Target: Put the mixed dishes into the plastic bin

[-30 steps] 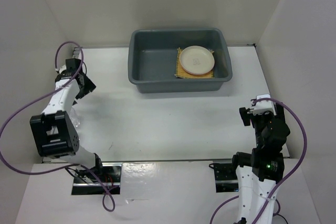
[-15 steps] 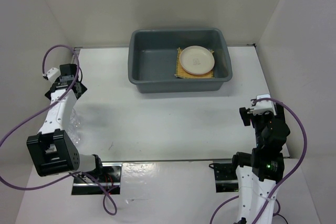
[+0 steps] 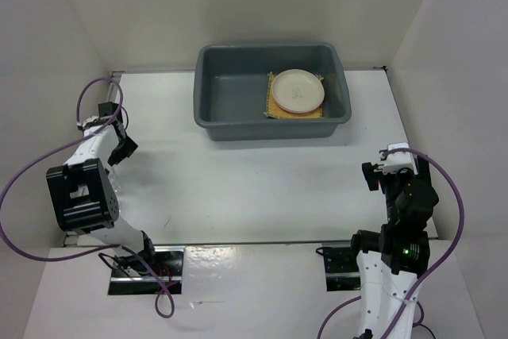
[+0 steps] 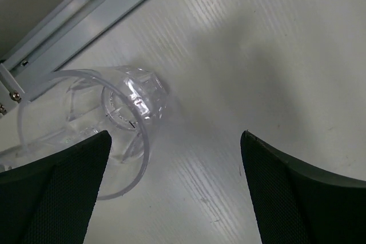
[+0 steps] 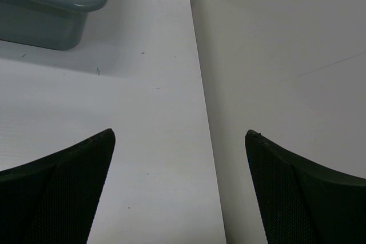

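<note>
Your left gripper [image 4: 175, 158], jaws spread and empty, hangs at the table's [image 4: 269, 50] left edge, ready to straddle the clear cup [image 4: 123, 107]

Bright, even overhead light washes the white worktop [image 3: 254, 188]. The plastic bin [image 3: 238, 129] casts a soft shadow along its lower edge. Both wrist views are sharp, and small highlights glint on the clear cup [image 4: 131, 104].
</note>
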Robot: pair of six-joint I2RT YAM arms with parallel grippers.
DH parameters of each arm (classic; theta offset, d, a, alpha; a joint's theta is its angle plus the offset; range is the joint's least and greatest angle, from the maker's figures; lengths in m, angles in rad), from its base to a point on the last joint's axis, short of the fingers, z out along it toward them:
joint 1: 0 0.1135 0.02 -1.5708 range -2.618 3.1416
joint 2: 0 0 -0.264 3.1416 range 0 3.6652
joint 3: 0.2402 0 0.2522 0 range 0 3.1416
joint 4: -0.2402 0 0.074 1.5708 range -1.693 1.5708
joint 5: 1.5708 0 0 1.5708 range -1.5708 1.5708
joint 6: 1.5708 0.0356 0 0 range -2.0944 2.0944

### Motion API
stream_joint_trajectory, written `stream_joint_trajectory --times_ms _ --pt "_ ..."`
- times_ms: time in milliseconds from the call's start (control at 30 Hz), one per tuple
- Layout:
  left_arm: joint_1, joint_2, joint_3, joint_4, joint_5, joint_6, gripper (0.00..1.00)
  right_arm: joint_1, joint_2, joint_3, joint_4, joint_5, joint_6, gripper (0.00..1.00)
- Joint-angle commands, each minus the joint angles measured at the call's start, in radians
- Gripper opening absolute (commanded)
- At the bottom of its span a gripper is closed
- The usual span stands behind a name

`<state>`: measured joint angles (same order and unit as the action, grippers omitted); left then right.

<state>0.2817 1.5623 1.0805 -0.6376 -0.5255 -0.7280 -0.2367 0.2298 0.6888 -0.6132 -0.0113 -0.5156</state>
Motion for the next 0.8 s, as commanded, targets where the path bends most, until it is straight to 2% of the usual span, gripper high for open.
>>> stream_joint_trajectory --times_ms 0,67,167,200,233,267,433,600,633,667,700,767 --pt "0.028 0.047 0.03 -0.008 0.082 0.041 0.99 -0.007 0.0 0.002 0.03 0.011 -0.014 0.99" --pt "0.037 0.06 0.042 -0.008 0.104 0.05 0.95 -0.007 0.0 0.002 0.03 0.011 -0.014 0.99" --pt "0.037 0.071 0.051 0.001 0.128 0.062 0.71 -0.007 0.0 -0.008 0.03 0.011 -0.014 0.99" --pt "0.037 0.071 0.052 0.001 0.128 0.062 0.33 -0.007 0.0 -0.008 0.03 0.011 -0.014 0.99" --pt "0.037 0.062 0.071 0.001 0.145 0.071 0.12 -0.007 0.0 -0.008 0.03 0.011 -0.014 0.99" --pt "0.037 0.062 0.087 0.001 0.156 0.072 0.0 -0.007 0.0 -0.008 0.03 0.011 -0.014 0.99" --pt "0.018 -0.024 0.185 0.015 0.295 0.119 0.0 -0.007 0.028 -0.008 0.03 0.011 -0.014 0.99" --pt "-0.111 -0.137 0.36 0.104 0.634 0.167 0.0 -0.007 0.029 -0.008 0.02 0.02 -0.014 0.99" --pt "-0.146 -0.124 0.412 0.093 0.647 0.167 0.0 -0.007 0.029 -0.008 0.02 0.02 -0.014 0.99" --pt "-0.185 -0.101 0.535 0.075 0.656 0.167 0.0 -0.007 0.019 -0.008 0.02 0.02 -0.014 0.99" --pt "-0.266 -0.072 0.599 0.05 0.656 0.183 0.0 -0.007 0.019 -0.008 0.02 0.02 -0.014 0.99" --pt "-0.338 0.03 0.706 -0.031 0.677 0.235 0.0 -0.007 0.019 -0.017 0.02 0.02 -0.014 0.99"
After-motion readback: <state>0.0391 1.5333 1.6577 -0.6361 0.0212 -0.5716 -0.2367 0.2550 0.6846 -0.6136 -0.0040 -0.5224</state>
